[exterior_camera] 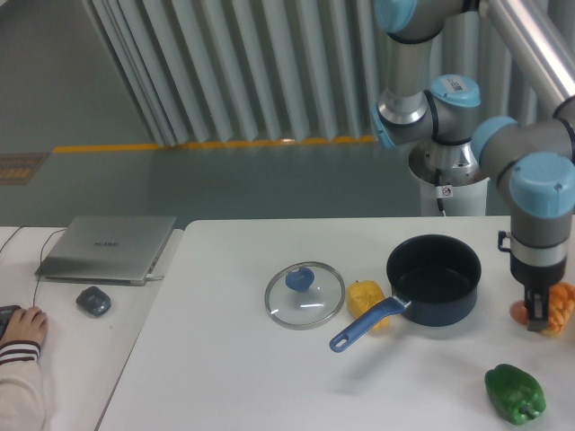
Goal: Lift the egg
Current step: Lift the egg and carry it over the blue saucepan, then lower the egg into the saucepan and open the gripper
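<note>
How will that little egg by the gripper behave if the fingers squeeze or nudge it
The egg looks smooth and rounded, so it may slip between the gripper fingers or roll if nudged on the flat table. It looks small beside the green pepper, so probably light. The orange bumpy item close beside it could block rolling that way.

Arm base: mounted on a round pedestal right of centre, behind the surface point(269, 377).
Upper links: rise from the base out of the top edge, then come back down along the right side as a long silver tube.
Joints: grey housings with light blue caps, one right of centre, one lower by the wrist.
Wrist: points straight down over the right edge of the surface.
Hand point(536, 321): hangs vertical, low, close to the surface at the right; fingers dark, narrow, close together; spacing too small to judge.
</note>
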Robot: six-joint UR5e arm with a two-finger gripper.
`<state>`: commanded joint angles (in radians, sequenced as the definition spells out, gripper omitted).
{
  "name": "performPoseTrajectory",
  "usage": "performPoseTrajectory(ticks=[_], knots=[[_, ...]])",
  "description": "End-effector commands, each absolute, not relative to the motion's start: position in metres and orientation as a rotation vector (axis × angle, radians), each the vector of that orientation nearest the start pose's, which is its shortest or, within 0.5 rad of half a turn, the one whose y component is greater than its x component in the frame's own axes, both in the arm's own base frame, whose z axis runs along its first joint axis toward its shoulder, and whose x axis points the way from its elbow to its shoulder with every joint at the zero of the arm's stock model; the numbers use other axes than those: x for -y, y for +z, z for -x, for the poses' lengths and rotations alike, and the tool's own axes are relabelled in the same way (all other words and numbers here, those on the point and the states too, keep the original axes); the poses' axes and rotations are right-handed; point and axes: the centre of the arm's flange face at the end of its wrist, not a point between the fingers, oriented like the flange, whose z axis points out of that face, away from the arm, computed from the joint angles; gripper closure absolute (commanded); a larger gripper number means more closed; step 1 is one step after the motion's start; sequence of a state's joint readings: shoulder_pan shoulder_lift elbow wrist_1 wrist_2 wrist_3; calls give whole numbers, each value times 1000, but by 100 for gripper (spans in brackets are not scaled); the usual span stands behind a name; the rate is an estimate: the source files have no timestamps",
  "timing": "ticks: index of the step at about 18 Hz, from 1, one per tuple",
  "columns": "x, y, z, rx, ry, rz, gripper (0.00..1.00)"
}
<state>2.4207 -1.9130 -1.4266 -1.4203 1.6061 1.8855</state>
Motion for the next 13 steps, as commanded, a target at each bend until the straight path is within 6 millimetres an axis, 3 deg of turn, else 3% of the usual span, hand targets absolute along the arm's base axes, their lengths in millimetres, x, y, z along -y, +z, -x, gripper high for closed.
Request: performPoseTrajectory(ticks=[7, 13], knots=[[-518, 409, 334, -1491, -122, 2785, 76], [-525, 417, 308, -1447, -171, 2757, 76]])
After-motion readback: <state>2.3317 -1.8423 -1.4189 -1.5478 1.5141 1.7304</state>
